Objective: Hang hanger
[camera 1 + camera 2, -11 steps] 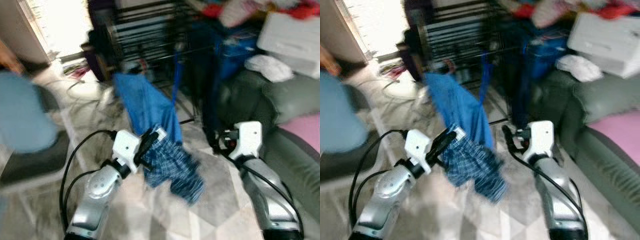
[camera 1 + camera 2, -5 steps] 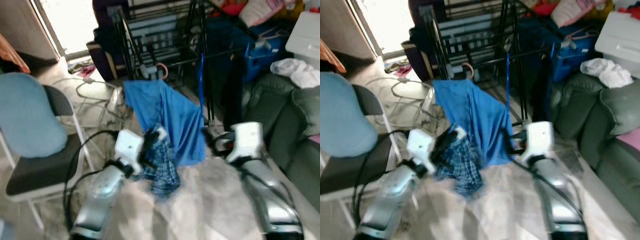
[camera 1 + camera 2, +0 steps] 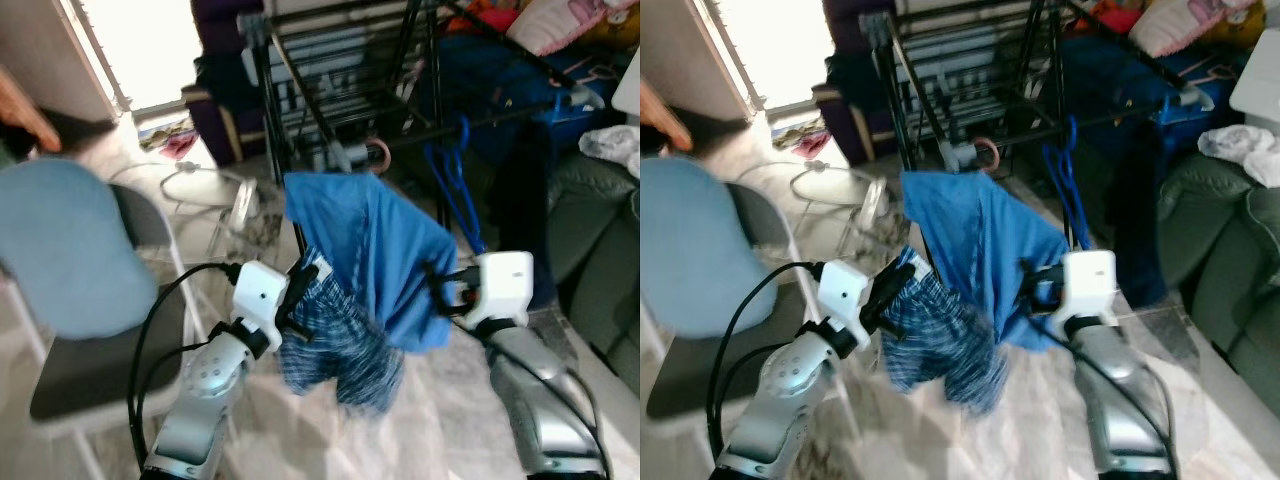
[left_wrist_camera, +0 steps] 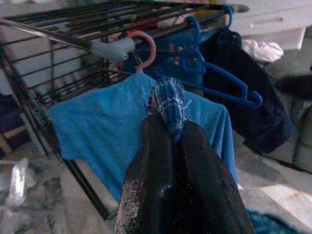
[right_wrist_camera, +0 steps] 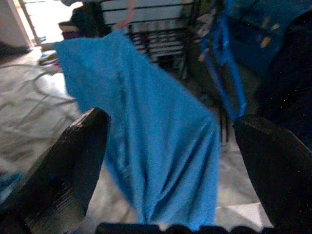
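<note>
A blue shirt (image 3: 375, 245) hangs on a pink hanger whose hook (image 4: 142, 45) sits over a rod of the black drying rack (image 3: 340, 70). My left gripper (image 3: 303, 281) is just left of the shirt, shut on a blue plaid cloth (image 3: 338, 345) that droops below it. In the left wrist view a fold of plaid cloth (image 4: 168, 103) is pinched between the fingers. My right gripper (image 3: 438, 286) is near the shirt's lower right edge. Its fingers (image 5: 73, 156) stand wide open with the shirt (image 5: 151, 122) just ahead. Empty blue hangers (image 3: 455, 190) hang on the rack to the right.
A folding chair (image 3: 60, 260) with a blue back stands close on the left. A dark green sofa (image 3: 600, 270) is on the right. A dark garment (image 4: 248, 97) hangs beside the blue hangers. Cables (image 3: 185, 185) lie on the floor by the rack.
The camera has shifted and the rack and shirt now sit closer. My left gripper still holds the plaid cloth. My right gripper has come closer to the shirt's lower edge.
</note>
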Controlling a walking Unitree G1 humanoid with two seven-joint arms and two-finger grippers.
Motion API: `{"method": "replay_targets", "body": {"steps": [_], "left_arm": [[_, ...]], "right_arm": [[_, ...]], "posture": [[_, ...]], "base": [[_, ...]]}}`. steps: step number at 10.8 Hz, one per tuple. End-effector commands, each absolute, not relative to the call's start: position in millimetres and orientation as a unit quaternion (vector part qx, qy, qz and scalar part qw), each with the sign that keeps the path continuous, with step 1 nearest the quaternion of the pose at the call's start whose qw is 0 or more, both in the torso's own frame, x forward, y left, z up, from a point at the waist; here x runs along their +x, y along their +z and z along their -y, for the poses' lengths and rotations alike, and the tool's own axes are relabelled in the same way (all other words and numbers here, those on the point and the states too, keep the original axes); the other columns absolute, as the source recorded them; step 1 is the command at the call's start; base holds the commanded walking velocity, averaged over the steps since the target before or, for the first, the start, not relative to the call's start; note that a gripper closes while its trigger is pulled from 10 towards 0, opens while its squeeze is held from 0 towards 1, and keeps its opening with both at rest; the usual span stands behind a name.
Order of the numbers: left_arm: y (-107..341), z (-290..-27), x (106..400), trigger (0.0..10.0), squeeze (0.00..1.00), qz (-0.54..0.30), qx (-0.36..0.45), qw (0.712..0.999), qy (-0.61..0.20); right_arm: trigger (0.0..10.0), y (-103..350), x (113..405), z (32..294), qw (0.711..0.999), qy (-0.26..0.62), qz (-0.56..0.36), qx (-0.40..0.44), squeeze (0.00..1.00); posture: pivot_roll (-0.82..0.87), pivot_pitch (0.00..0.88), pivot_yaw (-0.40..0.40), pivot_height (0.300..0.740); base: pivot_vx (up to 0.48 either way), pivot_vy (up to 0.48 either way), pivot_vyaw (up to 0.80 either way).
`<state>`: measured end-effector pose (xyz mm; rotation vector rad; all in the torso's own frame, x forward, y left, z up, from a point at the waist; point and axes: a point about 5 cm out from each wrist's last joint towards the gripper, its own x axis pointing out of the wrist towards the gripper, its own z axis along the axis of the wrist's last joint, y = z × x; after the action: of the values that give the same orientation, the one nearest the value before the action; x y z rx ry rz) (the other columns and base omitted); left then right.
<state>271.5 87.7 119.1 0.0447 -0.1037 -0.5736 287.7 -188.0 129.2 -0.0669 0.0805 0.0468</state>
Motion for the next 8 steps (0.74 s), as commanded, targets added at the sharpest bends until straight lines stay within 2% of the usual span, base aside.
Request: {"method": "replay_targets", "body": {"steps": [1, 5, 8], "left_arm": [[124.6, -84.7, 274.8, 10.0, 0.0, 0.061, 0.029, 0.956, -0.285], [135.5, -93.0, 294.5, 10.0, 0.0, 0.073, 0.003, 0.971, -0.228], [129.2, -126.7, 298.4, 10.0, 0.0, 0.067, 0.013, 0.993, -0.092]], "right_arm": [[10.0, 128.0, 289.5, 193.0, 0.998, 0.01, -0.046, -0.037, 0.0], [10.0, 136.9, 306.8, 188.9, 0.999, 0.007, -0.024, -0.037, 0.0], [10.0, 130.9, 305.7, 193.7, 0.999, -0.002, -0.028, -0.035, 0.0]], "posture": [[-0.2, 0.025, 0.099, 0.74], [-0.21, 0.0, 0.109, 0.74], [-0.21, 0.0, 0.122, 0.74]], "base": [[0.0, 0.0, -0.44], [0.0, 0.0, 0.0], [0.0, 0.0, 0.0]]}}
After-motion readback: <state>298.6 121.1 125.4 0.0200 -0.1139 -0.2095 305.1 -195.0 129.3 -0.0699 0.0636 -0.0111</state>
